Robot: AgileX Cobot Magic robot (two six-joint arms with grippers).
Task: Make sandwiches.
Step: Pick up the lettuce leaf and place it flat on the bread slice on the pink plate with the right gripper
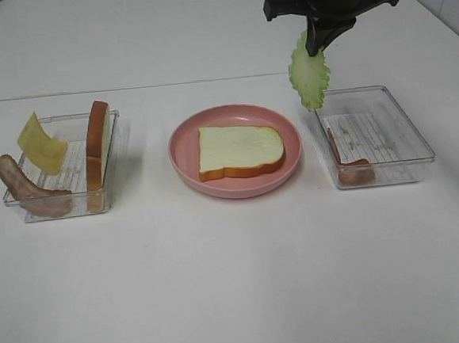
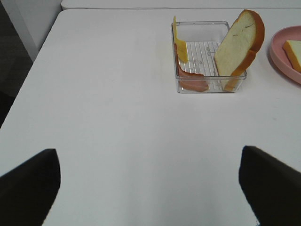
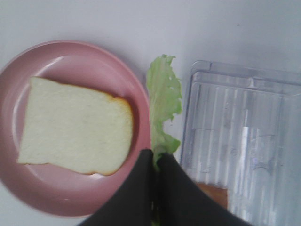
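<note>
One bread slice lies flat on the pink plate at the table's middle. My right gripper is shut on the green lettuce leaf and holds it hanging in the air just left of the right clear tray. In the right wrist view the leaf hangs between plate and tray. The left clear tray holds a second bread slice on edge, a yellow cheese slice and bacon. My left gripper is open and empty, well back from that tray.
A bacon strip lies in the right tray's near-left corner. The table's far edge seam runs behind the trays. In the left wrist view the table's left edge drops off to a dark floor.
</note>
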